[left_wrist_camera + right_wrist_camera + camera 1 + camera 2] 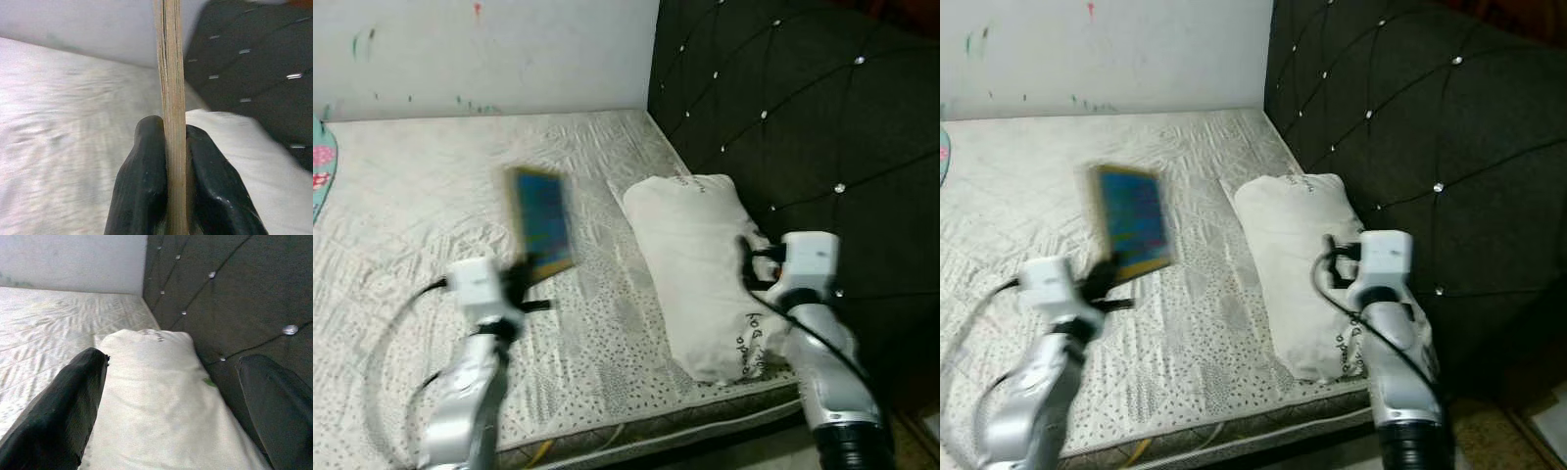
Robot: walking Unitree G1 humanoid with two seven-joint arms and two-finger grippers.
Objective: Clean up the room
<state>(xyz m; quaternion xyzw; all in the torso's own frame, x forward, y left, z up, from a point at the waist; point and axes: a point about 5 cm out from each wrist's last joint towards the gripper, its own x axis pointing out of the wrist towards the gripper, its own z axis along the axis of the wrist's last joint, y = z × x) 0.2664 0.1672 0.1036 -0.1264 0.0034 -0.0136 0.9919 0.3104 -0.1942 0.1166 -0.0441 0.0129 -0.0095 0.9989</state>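
Eye views: left gripper [521, 284] clamped lower edge of book [540, 224], held upright above mattress [421, 196], just left of pillow [700, 269]. Book blurred, blue cover. Pillow lay along mattress's right edge against dark headboard [803, 108]. Right gripper [749, 262] hovered over pillow's near end.

Left wrist view: black fingers [142, 181] pressed both sides of book's thin edge [171, 98].

Right wrist view: fingers [63, 411] wide apart, pillow [156, 401] between them, nothing gripped.
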